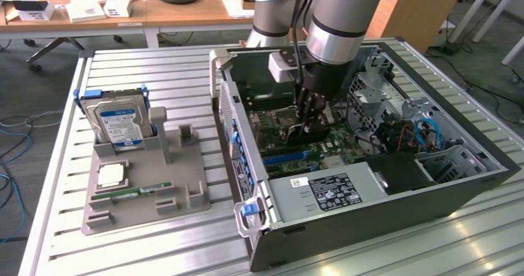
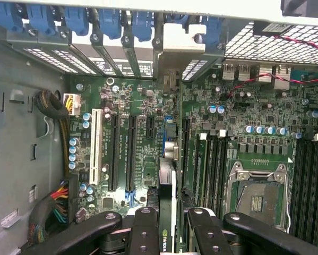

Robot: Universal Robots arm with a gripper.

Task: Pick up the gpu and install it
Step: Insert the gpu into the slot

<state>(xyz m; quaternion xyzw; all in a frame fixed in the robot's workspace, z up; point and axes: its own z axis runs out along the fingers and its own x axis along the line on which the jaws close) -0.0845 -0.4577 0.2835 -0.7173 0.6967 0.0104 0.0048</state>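
The gpu is a thin black card seen edge-on, and my gripper is shut on it, one black finger on each side. In the exterior view the gripper reaches down into the open computer case and holds the gpu upright just above the green motherboard. In the wrist view the card hangs over the board beside two long black expansion slots, with its far end towards the rear bracket openings. I cannot tell whether the card touches a slot.
A grey tray on the exterior view's left holds a hard drive, a processor and a green memory stick. Inside the case are the power supply, the empty processor socket and cable bundles.
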